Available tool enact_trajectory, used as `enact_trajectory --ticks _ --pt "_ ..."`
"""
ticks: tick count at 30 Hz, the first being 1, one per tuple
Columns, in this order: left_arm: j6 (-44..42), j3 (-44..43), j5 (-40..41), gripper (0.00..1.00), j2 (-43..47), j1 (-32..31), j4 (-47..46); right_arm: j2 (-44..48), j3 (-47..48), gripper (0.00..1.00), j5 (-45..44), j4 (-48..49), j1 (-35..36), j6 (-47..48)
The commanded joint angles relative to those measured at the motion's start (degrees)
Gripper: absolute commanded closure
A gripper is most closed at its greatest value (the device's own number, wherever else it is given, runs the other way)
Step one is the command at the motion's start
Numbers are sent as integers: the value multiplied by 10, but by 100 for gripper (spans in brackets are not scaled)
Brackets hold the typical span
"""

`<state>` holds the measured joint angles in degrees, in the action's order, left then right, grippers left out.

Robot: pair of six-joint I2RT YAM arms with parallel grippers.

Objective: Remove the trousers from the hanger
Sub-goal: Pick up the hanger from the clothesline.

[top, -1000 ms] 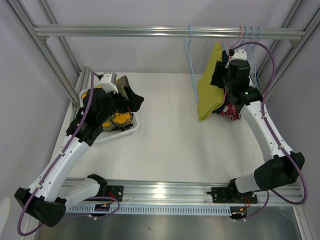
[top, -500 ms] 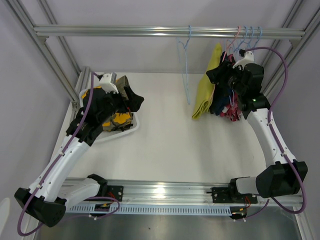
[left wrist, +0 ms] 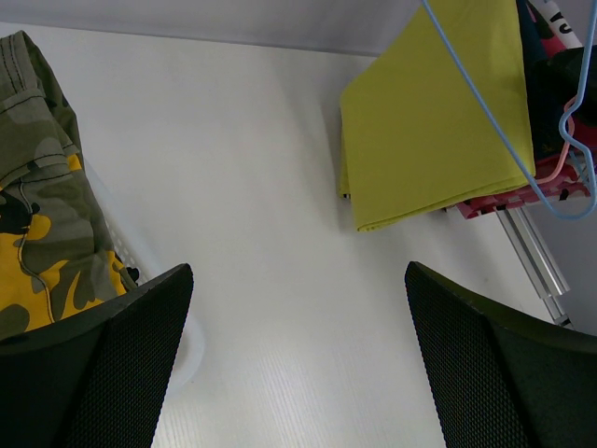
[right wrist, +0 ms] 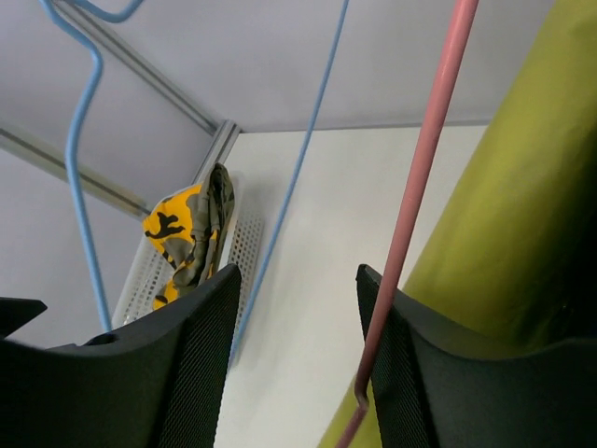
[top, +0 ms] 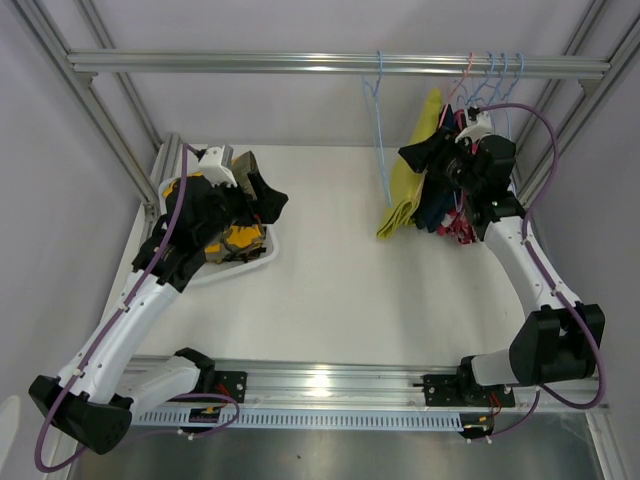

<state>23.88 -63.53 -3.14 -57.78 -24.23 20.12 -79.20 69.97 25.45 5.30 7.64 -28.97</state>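
The plain yellow trousers [top: 405, 190] hang folded over a hanger on the rail at the back right. They also show in the left wrist view [left wrist: 438, 121] and the right wrist view [right wrist: 522, 233]. Navy trousers [top: 437, 205] and pink-red patterned trousers [top: 462, 228] hang behind them. My right gripper [top: 415, 155] [right wrist: 298, 275] is open and empty, up beside the yellow pair. A pink hanger wire [right wrist: 420, 187] crosses in front of its right finger. The camouflage trousers [top: 240, 238] [left wrist: 37, 233] lie in the basket. My left gripper [top: 262, 200] [left wrist: 297, 271] is open and empty above them. The white lettered pair cannot be made out.
A white mesh basket [top: 250, 265] sits at the left of the table. An empty blue hanger [top: 380, 120] [right wrist: 289, 187] hangs from the aluminium rail [top: 300, 63] left of the yellow pair. Frame posts stand at both back corners.
My right gripper has shifted left along the hanging clothes to the front of the yellow trousers. The yellow pair and the empty blue hanger have swung. The left arm has not moved.
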Motion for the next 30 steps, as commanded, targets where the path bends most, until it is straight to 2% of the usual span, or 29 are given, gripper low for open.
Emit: enact_trajectory --ticks 1,5,22,25,26,30 --pt "-12 -3 8 1 10 5 -12 -10 -7 44 27 60 0 -21" --pt "-12 -3 8 1 10 5 -12 -13 -18 47 28 76 -1 -20" --pt "-13 -3 6 0 7 5 -12 33 -18 45 43 53 -32 -3" --pt "-13 -4 6 0 6 5 -12 33 -20 49 48 53 -39 -4" --pt "-13 -3 6 1 5 5 -12 33 -20 56 49 54 -40 -5" --pt "-14 -3 6 1 5 5 -12 33 -30 68 57 69 -45 -13"
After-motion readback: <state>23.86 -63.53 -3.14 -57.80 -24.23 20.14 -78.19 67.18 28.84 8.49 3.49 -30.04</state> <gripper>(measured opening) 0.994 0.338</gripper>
